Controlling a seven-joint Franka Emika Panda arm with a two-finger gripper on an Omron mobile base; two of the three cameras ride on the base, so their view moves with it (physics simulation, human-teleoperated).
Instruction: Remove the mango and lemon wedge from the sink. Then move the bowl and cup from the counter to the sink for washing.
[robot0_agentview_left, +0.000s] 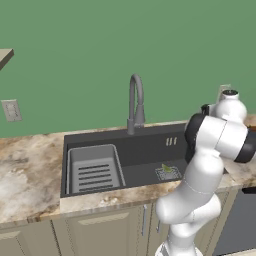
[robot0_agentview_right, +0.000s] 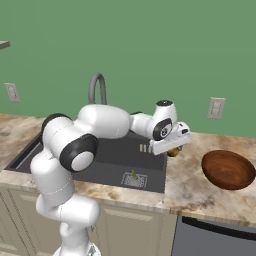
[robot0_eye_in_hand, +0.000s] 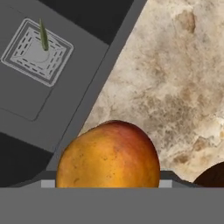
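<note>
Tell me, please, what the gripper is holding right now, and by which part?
The gripper holds the mango, apparently by its sides; the fingertips are hidden, so the exact contact cannot be seen. It hangs over the counter beside the sink.

Kitchen — sink (robot0_agentview_left: 145, 150), counter (robot0_agentview_left: 30, 170)

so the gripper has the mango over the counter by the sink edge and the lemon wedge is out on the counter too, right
Not quite. The lemon wedge is still in the sink, lying on the drain; the hand view shows it, and the right base view too. The rest holds: the gripper has the mango over the counter beside the sink edge.
</note>
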